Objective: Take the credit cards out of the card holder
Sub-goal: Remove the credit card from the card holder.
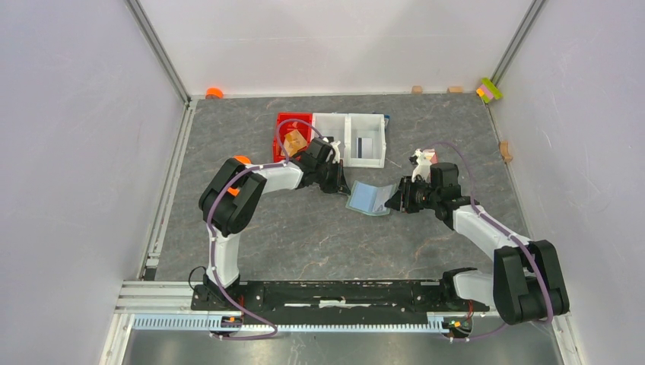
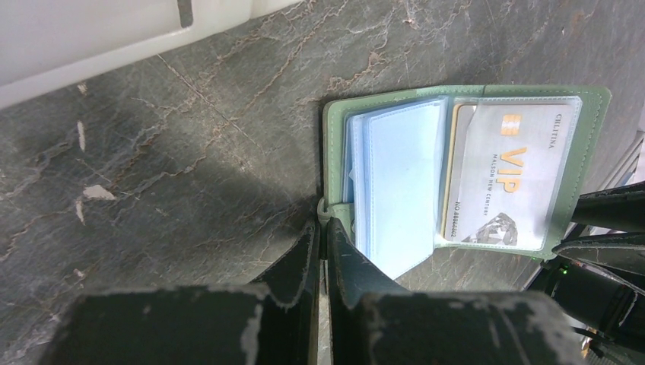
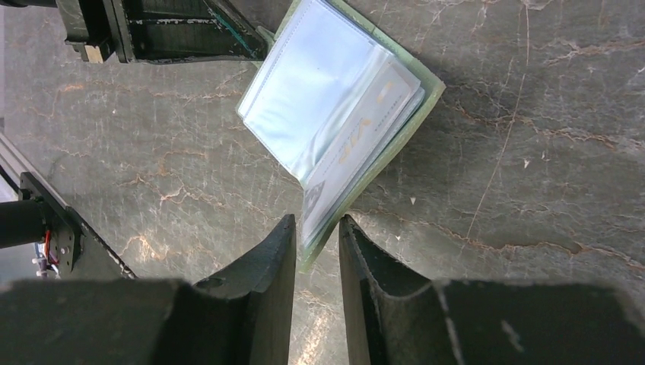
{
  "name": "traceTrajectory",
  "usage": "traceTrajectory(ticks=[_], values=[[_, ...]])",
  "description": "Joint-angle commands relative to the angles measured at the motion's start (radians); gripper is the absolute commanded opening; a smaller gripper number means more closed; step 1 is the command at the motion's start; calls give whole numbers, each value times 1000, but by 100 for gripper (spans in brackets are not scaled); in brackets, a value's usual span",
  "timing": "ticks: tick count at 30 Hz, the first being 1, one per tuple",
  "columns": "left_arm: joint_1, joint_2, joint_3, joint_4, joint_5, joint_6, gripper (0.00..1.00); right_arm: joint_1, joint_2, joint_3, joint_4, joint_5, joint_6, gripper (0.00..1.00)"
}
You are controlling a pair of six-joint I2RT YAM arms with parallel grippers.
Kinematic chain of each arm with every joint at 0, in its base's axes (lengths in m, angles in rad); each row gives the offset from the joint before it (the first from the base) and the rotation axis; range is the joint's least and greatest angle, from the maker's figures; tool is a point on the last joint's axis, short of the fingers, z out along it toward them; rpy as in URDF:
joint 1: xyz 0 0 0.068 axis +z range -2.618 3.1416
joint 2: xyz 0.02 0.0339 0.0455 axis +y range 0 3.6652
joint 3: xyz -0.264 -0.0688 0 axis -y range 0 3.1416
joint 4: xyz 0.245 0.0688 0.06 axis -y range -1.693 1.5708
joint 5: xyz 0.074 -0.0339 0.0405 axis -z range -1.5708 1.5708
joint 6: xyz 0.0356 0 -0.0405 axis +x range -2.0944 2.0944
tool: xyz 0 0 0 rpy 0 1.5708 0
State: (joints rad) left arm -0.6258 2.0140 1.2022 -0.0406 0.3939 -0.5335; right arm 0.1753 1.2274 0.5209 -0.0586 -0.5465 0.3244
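Left wrist view: what is the left gripper (image 2: 322,237) doing?
— Pinching the card holder (image 2: 332,144) by its tab; it's lying open on the table (image 2: 190,152). The right gripper (image 3: 317,239) is straddling its far edge, jaws narrow, grip unclear. With the credit cards (image 2: 517,171) sitting sleeved, it's needing one card alone next.

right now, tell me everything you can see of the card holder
The card holder is a sage-green folding wallet spread open, on or just over the grey table, with clear plastic sleeves fanned inside. A grey card with gold VIP lettering sits in one pocket. The left end effector pinches its tab; its opposite corner sits between the fingers of the right end effector, grip unclear.
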Motion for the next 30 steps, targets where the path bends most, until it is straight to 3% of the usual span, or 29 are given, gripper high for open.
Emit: traceTrajectory(ticks=[1, 16, 30], values=[[-6, 0, 19, -48, -30, 32, 9, -2, -22, -9, 77, -38, 5, 30], [-6, -4, 20, -50, -29, 33, 9, -1, 7, -17, 148, -74, 26, 29], [-10, -6, 20, -50, -24, 31, 9, -2, 59, -51, 245, -90, 82, 11]])
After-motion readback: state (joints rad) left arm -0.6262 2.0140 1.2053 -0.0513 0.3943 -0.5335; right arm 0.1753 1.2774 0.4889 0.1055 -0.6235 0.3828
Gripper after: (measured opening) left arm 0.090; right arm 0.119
